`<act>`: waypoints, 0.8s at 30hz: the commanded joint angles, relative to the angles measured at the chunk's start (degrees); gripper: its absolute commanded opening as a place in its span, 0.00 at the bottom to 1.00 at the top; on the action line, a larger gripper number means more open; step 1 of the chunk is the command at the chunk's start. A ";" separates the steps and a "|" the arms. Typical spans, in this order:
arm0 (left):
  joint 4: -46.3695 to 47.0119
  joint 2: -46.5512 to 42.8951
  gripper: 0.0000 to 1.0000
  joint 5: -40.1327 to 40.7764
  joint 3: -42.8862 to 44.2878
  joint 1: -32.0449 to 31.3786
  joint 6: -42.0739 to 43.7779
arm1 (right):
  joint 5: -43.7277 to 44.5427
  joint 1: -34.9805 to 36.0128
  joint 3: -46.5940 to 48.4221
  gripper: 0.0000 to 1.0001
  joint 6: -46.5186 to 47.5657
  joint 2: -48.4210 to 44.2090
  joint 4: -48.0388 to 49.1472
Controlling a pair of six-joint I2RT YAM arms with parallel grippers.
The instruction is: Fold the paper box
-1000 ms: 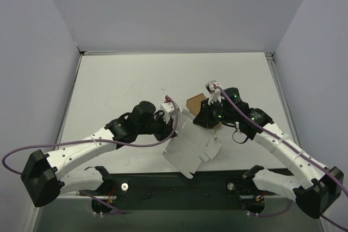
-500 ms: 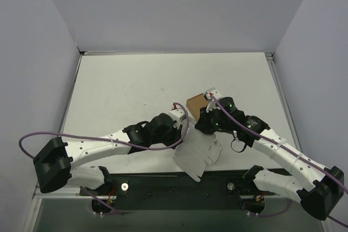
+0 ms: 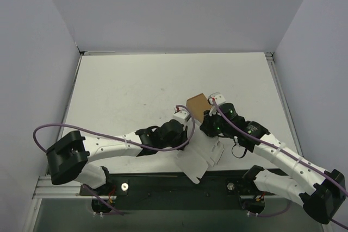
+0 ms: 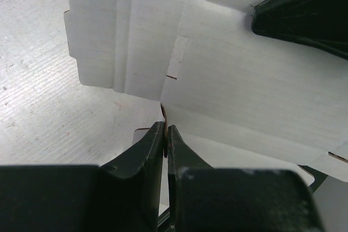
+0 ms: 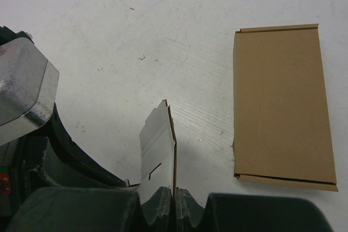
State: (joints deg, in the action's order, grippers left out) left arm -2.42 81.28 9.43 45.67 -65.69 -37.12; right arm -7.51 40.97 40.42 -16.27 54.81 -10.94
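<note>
paper box (image 3: 200,156): held up over the 6 o'clock edge of the surface (image 3: 125,91), between both arms.
left pincer (image 4: 165,129): fingers nearly touching, pinching the paper box's edge.
right pincer (image 5: 174,191): narrow, squeezing an upright flap of the paper box.
brown box (image 5: 280,107): resting flat at the paper box's 12 o'clock.

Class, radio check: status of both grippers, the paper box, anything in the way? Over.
Left gripper shut on paper box edge. Right gripper shut on an upright flap. Paper box not yet folded up. Brown box flat beside it, apart.
</note>
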 commanded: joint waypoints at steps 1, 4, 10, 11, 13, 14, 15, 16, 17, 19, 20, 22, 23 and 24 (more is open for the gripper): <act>15.16 0.64 0.15 -3.72 3.20 -1.81 -3.92 | 0.65 1.13 -0.87 0.00 -0.87 0.04 5.14; 13.41 -0.49 0.17 -2.93 3.29 -1.72 -2.52 | 0.56 1.13 -0.79 0.00 0.01 -0.31 4.53; 7.43 -11.37 0.57 -1.87 -0.31 1.44 5.90 | -3.03 1.13 -0.08 0.00 4.75 -2.42 1.71; 6.82 -12.97 0.67 -2.13 -0.67 2.14 7.49 | -4.08 1.22 -0.08 0.00 6.41 -2.60 1.36; 5.58 -16.83 0.73 -3.88 -1.28 4.42 11.97 | -7.51 1.30 -0.08 0.00 7.57 -2.69 1.27; 5.14 -17.81 0.74 -6.42 -1.20 5.30 13.38 | -8.57 1.57 0.09 0.00 8.18 -2.77 1.27; 4.97 -18.60 0.75 -7.66 -1.11 6.79 16.00 | -10.49 1.66 0.09 0.00 8.19 -2.69 1.45; 4.79 -19.74 0.75 -8.72 -1.02 7.41 17.42 | -11.47 1.66 0.01 0.00 8.19 -2.60 1.80; 4.27 -20.10 0.76 -10.73 -0.85 7.85 18.74 | -12.35 1.74 0.27 0.00 8.19 -2.60 1.97; 3.56 -20.72 0.79 -12.50 -0.50 9.61 21.82 | -15.06 1.74 0.88 0.00 8.10 -2.34 1.89; 3.04 -20.81 0.80 -13.64 -0.41 10.31 22.53 | -16.04 1.66 1.06 0.00 8.10 -2.25 1.63; 3.03 -20.98 0.83 -18.03 -0.58 12.24 23.85 | -18.58 1.66 1.85 0.00 7.92 -1.90 1.27; 3.47 -21.16 0.84 -19.61 -0.76 12.78 24.20 | -19.29 1.66 2.02 0.00 7.92 -1.81 0.92; 3.64 -21.42 0.84 -22.85 -1.28 13.13 24.81 | -19.82 1.74 2.11 0.00 7.75 -1.90 0.92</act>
State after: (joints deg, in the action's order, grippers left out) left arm 0.40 60.60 -2.92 44.60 -54.68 -17.91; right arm -21.34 42.28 40.01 -9.91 52.77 -10.11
